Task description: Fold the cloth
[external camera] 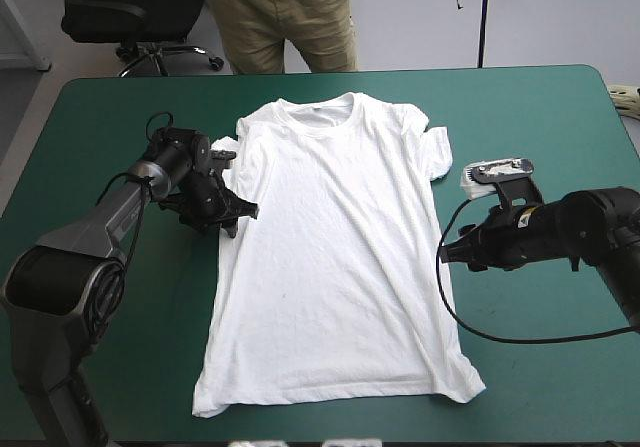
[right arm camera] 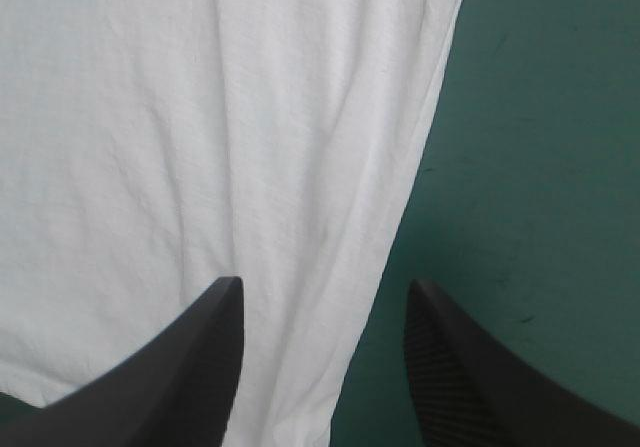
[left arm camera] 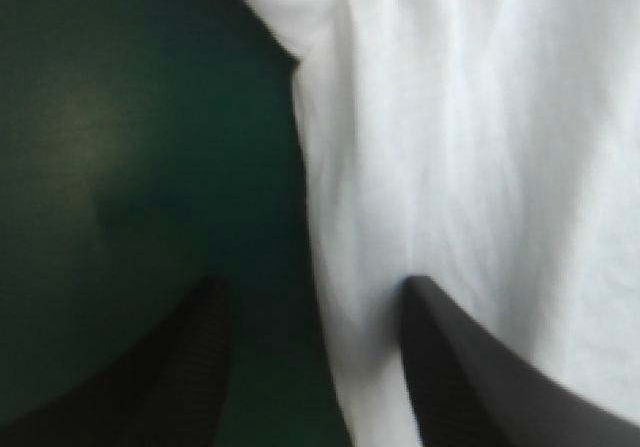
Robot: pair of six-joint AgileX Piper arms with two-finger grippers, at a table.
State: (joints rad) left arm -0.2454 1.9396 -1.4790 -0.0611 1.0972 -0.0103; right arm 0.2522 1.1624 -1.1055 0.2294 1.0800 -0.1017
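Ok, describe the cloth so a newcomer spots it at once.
Take the teal-green table. Spread flat across its middle, collar toward the far edge, lies the T-shirt. It is the one white, short-sleeved sheet, flanked by the black left hand and right hand.

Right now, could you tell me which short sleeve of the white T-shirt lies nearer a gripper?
The sleeve on the robot's left: the left gripper sits beside its armpit; the right gripper is farther from the other sleeve.

T-shirt (external camera: pixel 335 257) on the table's (external camera: pixel 545 127) middle
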